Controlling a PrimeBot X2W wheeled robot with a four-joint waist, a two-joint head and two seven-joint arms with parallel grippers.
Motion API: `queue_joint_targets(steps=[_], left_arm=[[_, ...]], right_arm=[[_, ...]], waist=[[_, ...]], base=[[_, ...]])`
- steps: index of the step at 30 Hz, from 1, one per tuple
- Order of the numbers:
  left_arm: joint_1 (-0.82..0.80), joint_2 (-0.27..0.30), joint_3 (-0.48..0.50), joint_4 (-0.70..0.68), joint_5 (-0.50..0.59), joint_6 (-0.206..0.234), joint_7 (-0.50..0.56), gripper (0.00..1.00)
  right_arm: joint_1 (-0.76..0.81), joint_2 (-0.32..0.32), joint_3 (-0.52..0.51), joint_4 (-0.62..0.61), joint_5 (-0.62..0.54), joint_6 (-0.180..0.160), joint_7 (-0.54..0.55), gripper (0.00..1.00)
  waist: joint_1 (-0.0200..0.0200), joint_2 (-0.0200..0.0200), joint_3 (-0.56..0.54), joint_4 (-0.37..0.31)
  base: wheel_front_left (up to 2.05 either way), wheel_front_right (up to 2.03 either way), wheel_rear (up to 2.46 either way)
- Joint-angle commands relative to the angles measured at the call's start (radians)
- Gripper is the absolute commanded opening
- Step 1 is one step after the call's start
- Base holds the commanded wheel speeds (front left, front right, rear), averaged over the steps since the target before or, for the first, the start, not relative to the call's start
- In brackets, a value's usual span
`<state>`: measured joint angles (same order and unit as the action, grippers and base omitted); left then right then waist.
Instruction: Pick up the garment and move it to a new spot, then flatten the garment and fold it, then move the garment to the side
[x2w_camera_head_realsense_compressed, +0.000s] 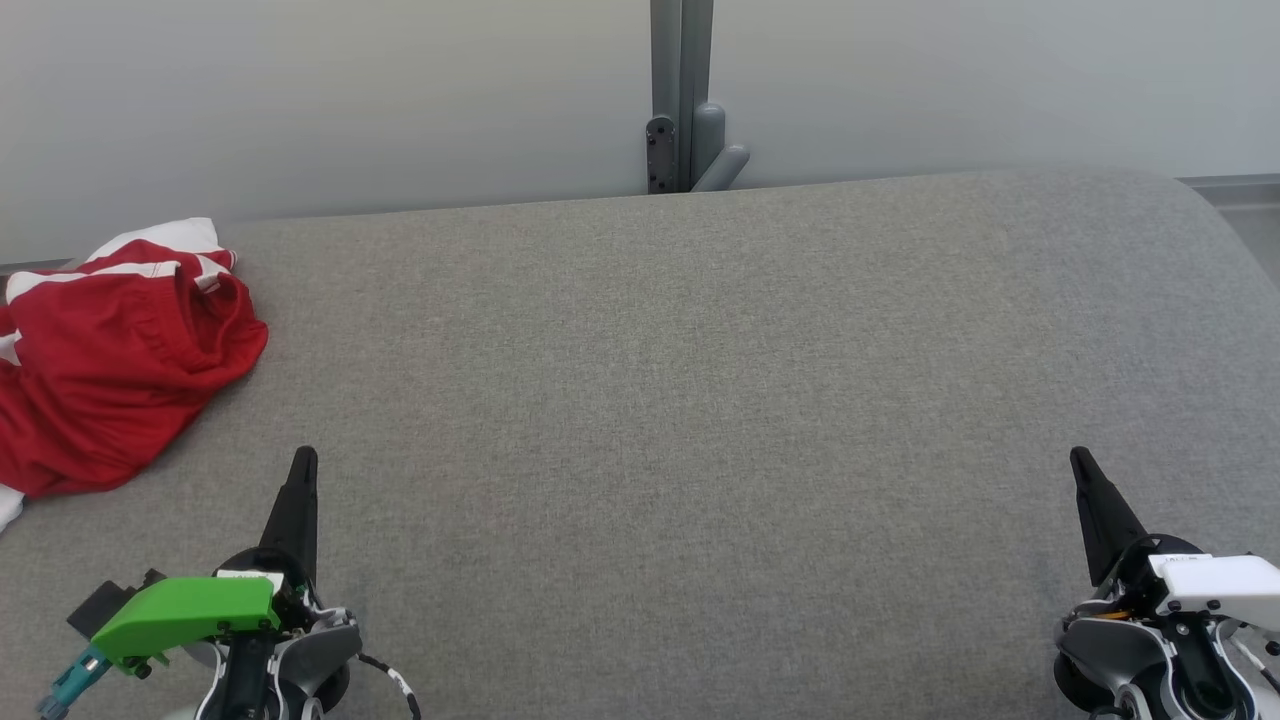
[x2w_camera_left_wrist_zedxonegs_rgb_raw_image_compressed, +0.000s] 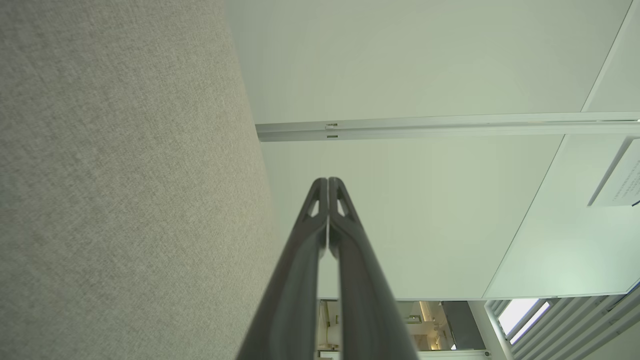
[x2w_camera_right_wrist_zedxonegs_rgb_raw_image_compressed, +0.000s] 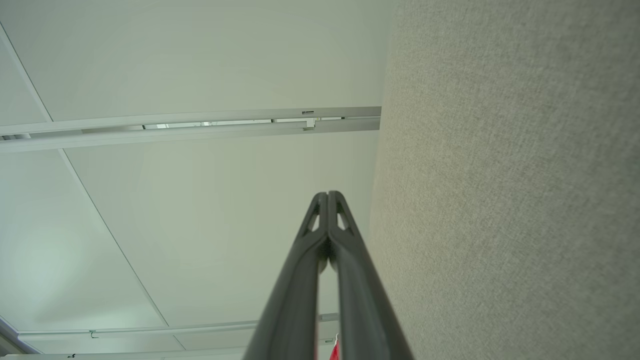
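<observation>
Red garment (x2w_camera_head_realsense_compressed: 110, 380) bunched, no clear axis.

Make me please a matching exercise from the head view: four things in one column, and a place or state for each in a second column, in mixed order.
Things:
1. garment
2. left pincer
3. right pincer
4. grey post

Places and states:
A. lower right, shut, next to a white cover
B. crumpled, far left on the table
C. upright behind the table's far edge
D. lower left, shut, next to a green cover

Pairs: 1-B, 2-D, 3-A, 4-C
</observation>
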<state>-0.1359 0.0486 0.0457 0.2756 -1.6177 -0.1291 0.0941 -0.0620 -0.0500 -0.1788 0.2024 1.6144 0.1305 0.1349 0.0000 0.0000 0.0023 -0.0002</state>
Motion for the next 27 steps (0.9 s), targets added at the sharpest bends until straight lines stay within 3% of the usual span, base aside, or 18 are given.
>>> queue_joint_targets(steps=[1,27], left_arm=[[-0.015,0.004,0.001,-0.002,-0.002,-0.007,-0.002,0.00],[-0.015,0.004,0.001,-0.002,-0.002,-0.007,-0.002,0.00]], right_arm=[[-0.007,-0.001,-0.001,0.001,-0.005,0.001,0.000,0.00],[-0.007,-0.001,-0.001,0.001,-0.005,0.001,0.000,0.00]], waist=[[0.0000,0.0000,0.000,0.000],[0.0000,0.0000,0.000,0.000]], base=[[0.00,0.00,0.00],[0.00,0.00,0.00]])
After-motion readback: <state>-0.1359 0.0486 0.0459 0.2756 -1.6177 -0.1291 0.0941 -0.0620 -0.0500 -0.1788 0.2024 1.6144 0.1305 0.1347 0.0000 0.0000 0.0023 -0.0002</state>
